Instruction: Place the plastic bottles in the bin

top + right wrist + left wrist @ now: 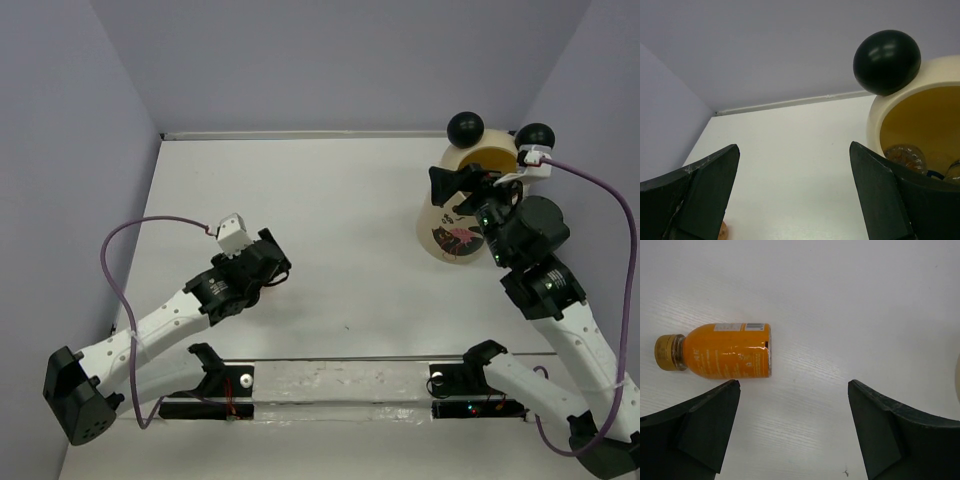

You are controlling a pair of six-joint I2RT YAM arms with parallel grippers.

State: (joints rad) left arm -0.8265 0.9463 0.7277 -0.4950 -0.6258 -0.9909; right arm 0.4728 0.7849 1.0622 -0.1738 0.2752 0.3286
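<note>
The left pincer (794, 387) is released, its two dark fingers (707, 420) spread wide with nothing but bare desk (840, 315) between them. Beyond the left finger lies an orange bottle (727, 351) on its side, its gold cap pointing left and its flat base toward the gap; it is well below the fingertip and not touching it. In the top view this pincer (275, 268) sits over the left half of the desk (340, 230), and the arm hides the bottle.

The right pincer (795, 149) is also released and holds nothing. To its right is the cream rim of the bin (875, 120), with a black ball ear (886, 61) on it. Inside the yellow bin the round base of a bottle (904, 157) shows; its colour is hard to tell. From above, the right pincer (440, 188) hovers at the bin's (432, 232) left rim, at the far right of the desk.
</note>
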